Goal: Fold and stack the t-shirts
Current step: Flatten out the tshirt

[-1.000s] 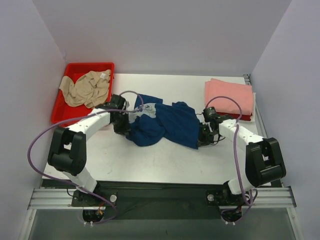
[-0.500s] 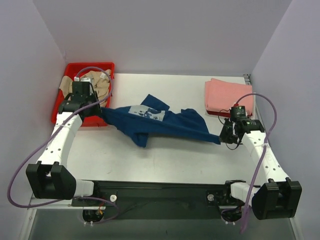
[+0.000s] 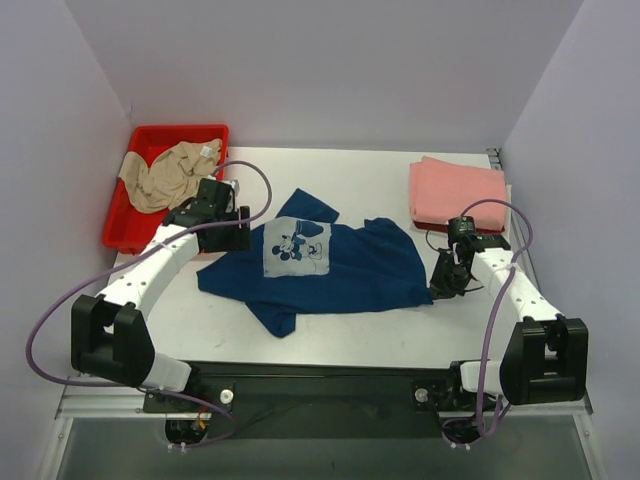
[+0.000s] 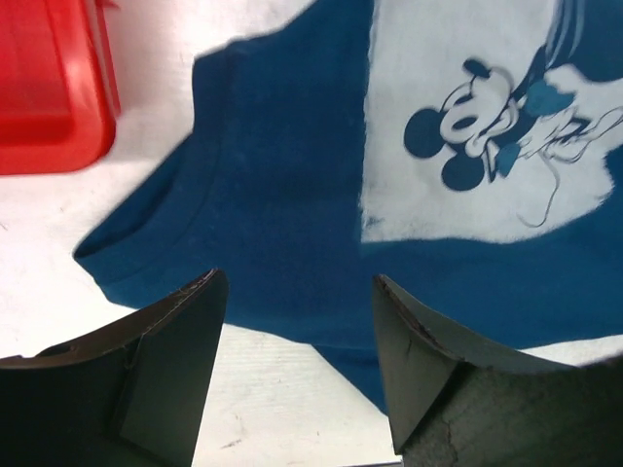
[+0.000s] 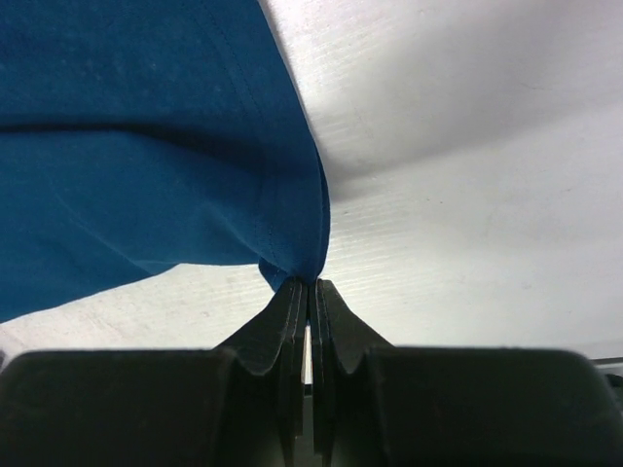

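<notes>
White table (image 3: 350, 175) holds the navy t-shirt (image 3: 340, 270) spread print-up, not yet folded. Over its edge the left gripper (image 4: 297, 287) hangs with jaws apart, while the right gripper (image 5: 310, 285) pinches the hem. Folded pink t-shirts (image 3: 457, 190) sit far right, and a beige t-shirt (image 3: 170, 175) waits crumpled in the red bin (image 3: 118, 235).

A lab: bare walls (image 3: 330, 70) enclose white table (image 3: 350, 170).

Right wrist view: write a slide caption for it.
Right gripper, jaws shut on an edge of the navy t-shirt, over the white table.

White table (image 3: 360, 172), pale lilac walls (image 3: 330, 70)
</notes>
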